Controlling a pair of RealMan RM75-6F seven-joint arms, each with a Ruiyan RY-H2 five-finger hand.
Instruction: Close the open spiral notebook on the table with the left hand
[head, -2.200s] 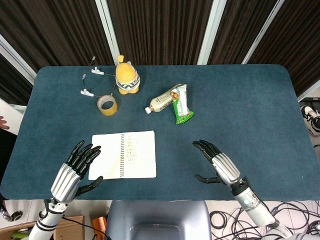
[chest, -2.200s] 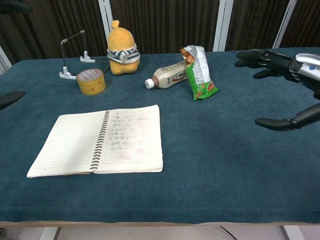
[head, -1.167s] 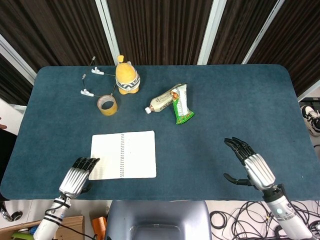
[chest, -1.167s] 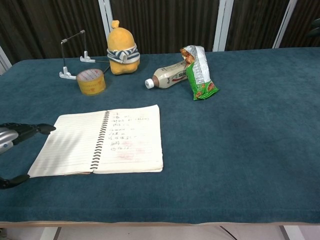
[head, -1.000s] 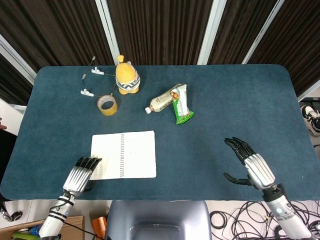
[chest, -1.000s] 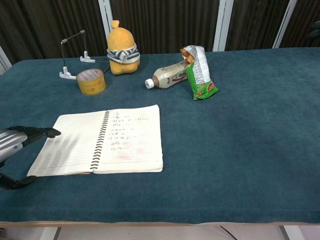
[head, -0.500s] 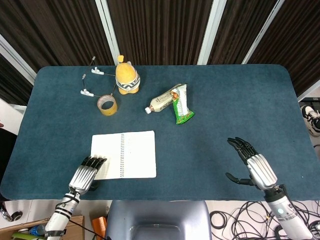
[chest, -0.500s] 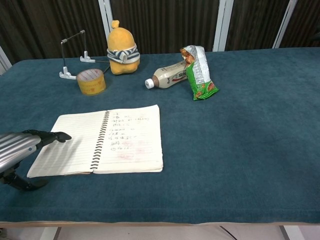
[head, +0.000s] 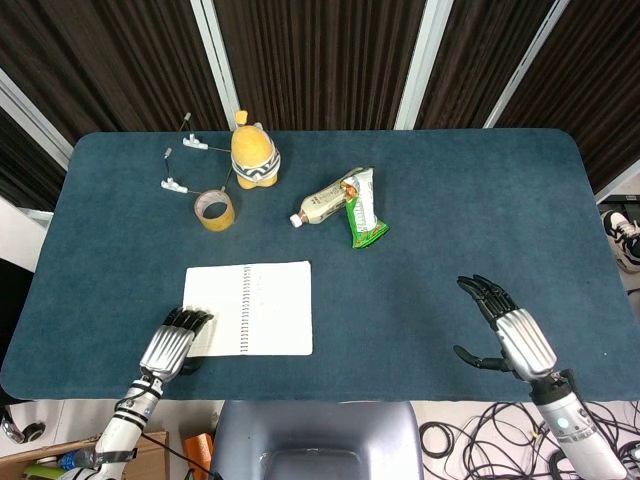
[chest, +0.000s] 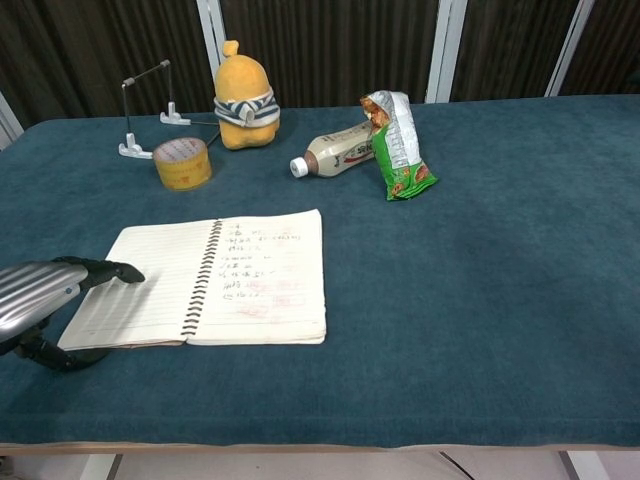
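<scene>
The spiral notebook (head: 250, 308) (chest: 245, 277) lies open and flat on the blue table, its wire spine running down the middle, with faint writing on the right page. My left hand (head: 174, 343) (chest: 45, 293) sits at the notebook's left edge, fingers stretched over the near corner of the left page and the thumb down beside that edge. Whether the thumb is under the page cannot be told. My right hand (head: 506, 335) hovers open near the table's right front, far from the notebook; the chest view does not show it.
At the back left are a roll of tape (head: 214, 210) (chest: 183, 162), a yellow plush toy (head: 254, 151) (chest: 245, 98) and a small wire stand (head: 180, 160) (chest: 146, 107). A lying bottle (head: 324, 202) (chest: 335, 152) and a green snack bag (head: 362, 208) (chest: 397, 143) are behind the notebook.
My left hand has come down from above onto the left page's near corner. My right hand drew back toward the right front and left the chest view.
</scene>
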